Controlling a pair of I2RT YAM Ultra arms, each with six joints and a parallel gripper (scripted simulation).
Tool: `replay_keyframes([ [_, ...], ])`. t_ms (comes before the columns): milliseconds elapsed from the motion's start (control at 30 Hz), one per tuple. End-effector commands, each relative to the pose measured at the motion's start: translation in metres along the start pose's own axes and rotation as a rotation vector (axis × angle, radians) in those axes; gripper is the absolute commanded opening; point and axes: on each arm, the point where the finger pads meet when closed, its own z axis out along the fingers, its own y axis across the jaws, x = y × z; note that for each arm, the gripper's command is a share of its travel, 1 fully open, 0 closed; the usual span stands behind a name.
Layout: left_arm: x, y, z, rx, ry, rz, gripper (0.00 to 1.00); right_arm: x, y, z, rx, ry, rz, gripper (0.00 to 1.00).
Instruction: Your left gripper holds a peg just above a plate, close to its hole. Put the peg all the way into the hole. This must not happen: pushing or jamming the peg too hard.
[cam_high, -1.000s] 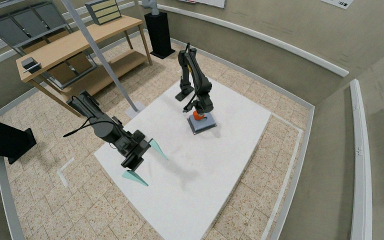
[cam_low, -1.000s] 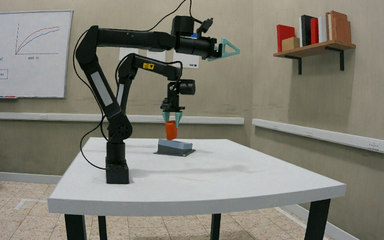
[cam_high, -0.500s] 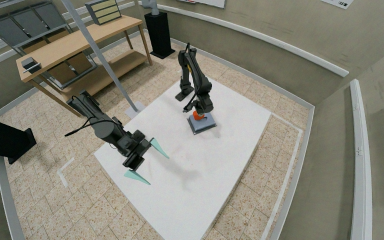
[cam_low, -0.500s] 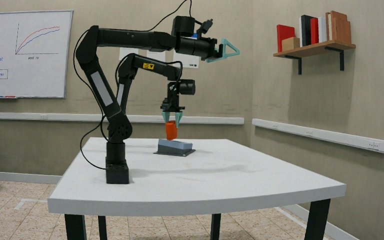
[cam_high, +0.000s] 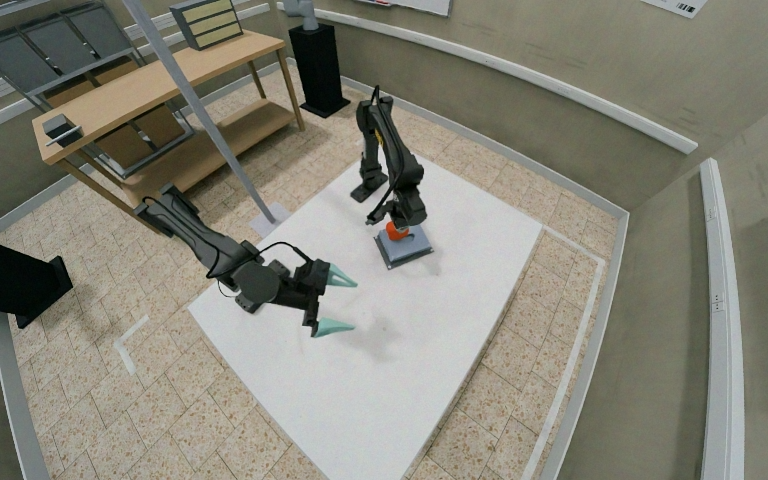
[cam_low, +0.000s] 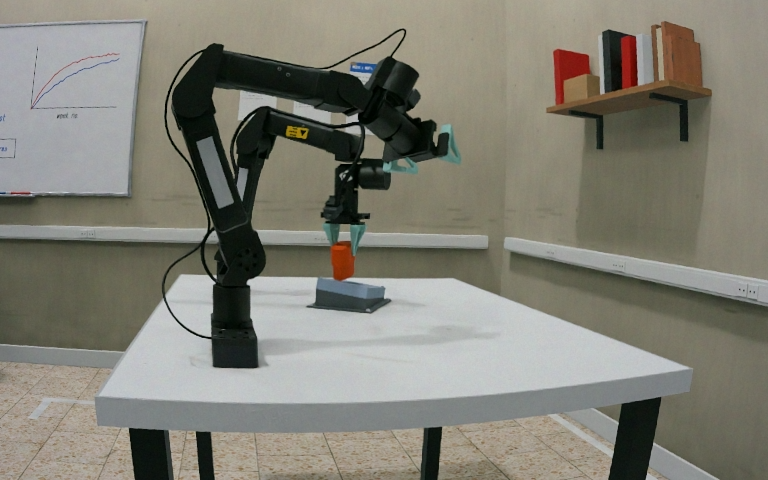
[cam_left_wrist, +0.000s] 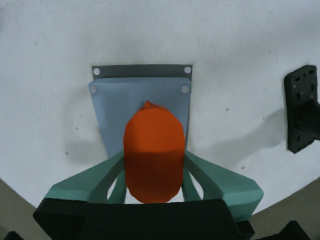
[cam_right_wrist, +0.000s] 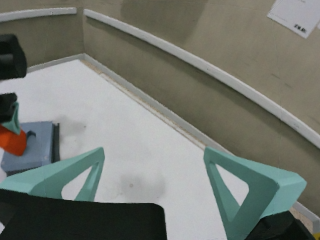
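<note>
Left black gripper with teal fingers (cam_low: 344, 236) was clamped on orange faceted peg (cam_high: 395, 230) (cam_low: 342, 261) (cam_left_wrist: 154, 155) (cam_right_wrist: 13, 141). Peg roughly upright, lower end just above tilted blue-grey plate (cam_high: 417, 244) (cam_low: 362, 290) (cam_left_wrist: 115, 95) (cam_right_wrist: 37, 145) on dark grey base (cam_high: 403, 262) (cam_low: 345, 305) (cam_left_wrist: 142, 71). Peg not in hole; part of dark hole (cam_high: 410, 235) (cam_right_wrist: 31, 134) showed beside it. Whether peg touched plate, cannot tell. Base sat on white table (cam_high: 453, 294) (cam_low: 396, 362) (cam_left_wrist: 240, 65) (cam_right_wrist: 125, 125). Right black gripper with teal fingers (cam_high: 355, 306) (cam_low: 431, 157) hung above table, jaws wide apart, nothing between them.
</note>
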Motion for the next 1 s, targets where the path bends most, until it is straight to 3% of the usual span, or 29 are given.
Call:
replay_keyframes([
  [0, -0.002, 0.003, -0.008, -0.026, -0.013, -0.003, 0.4, 0.007, 0.049, 0.004, -0.278, 0.074, -0.114, 1.0],
  [300, -0.002, 0.003, -0.008, -0.026, -0.013, -0.003, 0.4, 0.022, 0.125, -0.004, -0.71, 0.046, -0.204, 1.0],
  [367, -0.002, 0.003, -0.008, -0.026, -0.013, -0.003, 0.4, 0.022, 0.125, -0.004, -0.71, 0.046, -0.204, 1.0],
  [533, -0.002, 0.003, -0.008, -0.026, -0.013, -0.003, 0.4, 0.02, 0.156, -0.014, -0.904, -0.013, -0.205, 1.0],
  [967, -0.002, 0.003, -0.008, -0.026, -0.013, -0.003, 0.4, 0.02, 0.16, -0.009, -0.93, -0.016, -0.205, 1.0],
])
